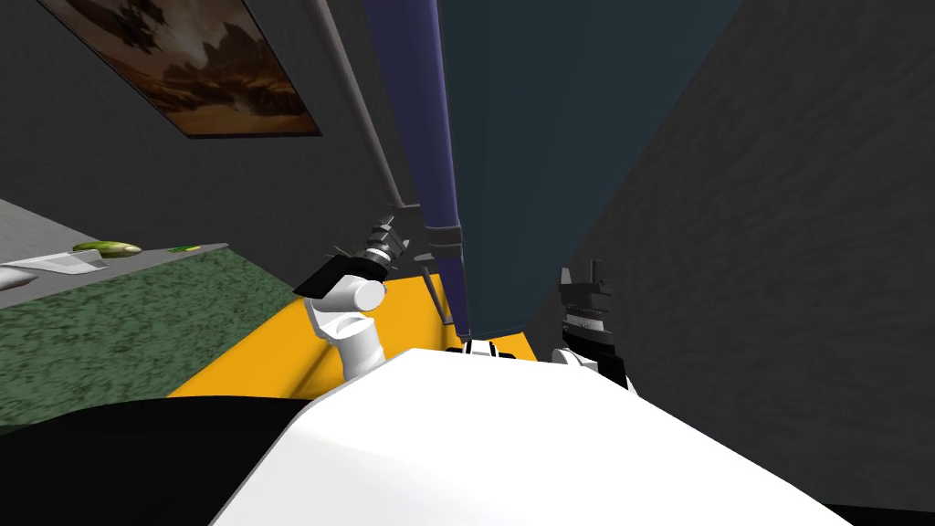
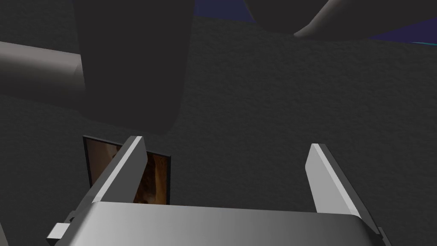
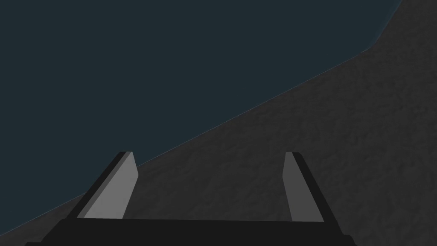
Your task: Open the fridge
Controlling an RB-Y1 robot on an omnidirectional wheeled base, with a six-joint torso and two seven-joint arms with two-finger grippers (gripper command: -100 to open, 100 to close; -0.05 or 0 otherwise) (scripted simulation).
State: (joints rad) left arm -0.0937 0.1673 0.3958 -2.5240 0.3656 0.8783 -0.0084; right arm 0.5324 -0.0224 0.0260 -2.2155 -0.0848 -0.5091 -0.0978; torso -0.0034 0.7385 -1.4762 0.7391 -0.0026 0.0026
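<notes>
The fridge (image 1: 539,137) is a tall dark teal body straight ahead, with a navy door edge (image 1: 415,119) and a long grey handle bar (image 1: 361,100) along its left side. My left gripper (image 1: 385,230) is at the lower end of that bar. In the left wrist view it (image 2: 226,143) is open with nothing between its fingers, and a grey bar (image 2: 38,77) and a dark column (image 2: 132,64) lie just beyond them. My right gripper (image 1: 581,276) hangs at the fridge's right side, open (image 3: 209,153), facing the teal surface (image 3: 170,64).
A dark grey wall (image 1: 776,228) closes in on the right of the fridge. To the left runs a green speckled counter (image 1: 137,310) with a green item (image 1: 108,247) on it. A framed picture (image 1: 201,64) hangs above. Yellow floor (image 1: 292,347) lies below my left arm.
</notes>
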